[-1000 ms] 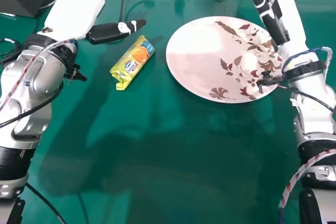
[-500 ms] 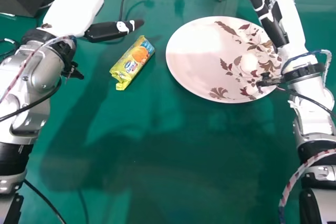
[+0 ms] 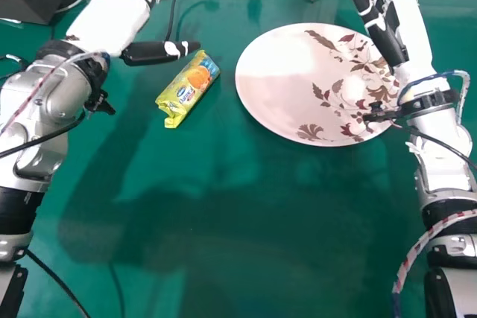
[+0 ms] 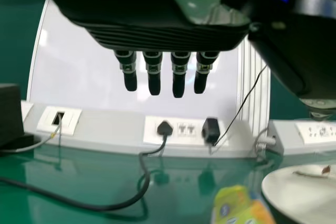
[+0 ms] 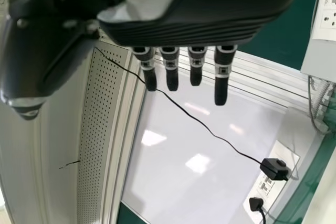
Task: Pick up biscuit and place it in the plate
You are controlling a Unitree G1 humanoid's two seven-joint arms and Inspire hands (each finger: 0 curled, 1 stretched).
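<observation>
Item: biscuit packet [image 3: 188, 88], one, lying flat on the green bench [image 3: 246, 221], between the left hand [image 3: 112, 21] and the plate [image 3: 298, 83]. Bearing from the left hand: to the right of its palm and closer in to the robot's body; the thumb points across toward the packet's far end, its tip right by that end in the head view. Whether tip and wrapper touch, cannot tell. Long axis: aslant, near end to the left, far end to the right, so the packet lies crosswise to the thumb. Nearer arm: the left, plainly. The right hand [image 3: 384, 24] is placed beyond the packet's reach, by the plate's far right side.

State of left hand: wide, fingers straight, thumb held well out from them, nothing grasped. Right hand: likewise straight-fingered, holding nothing.

Appearance of packet: glossy yellow wrapper, a round orange picture toward the far half, a blue patch with pale lettering on the near half, crimped ends, lightly creased. Likely light and a little slippery, apt to skid if nudged on the smooth bench.

Coming move, by judgement: bring the left palm rightward and back over the packet, turned to suit its slant, then close across the narrow width. Chief risk: the thumb shoving the far end aside first.
</observation>
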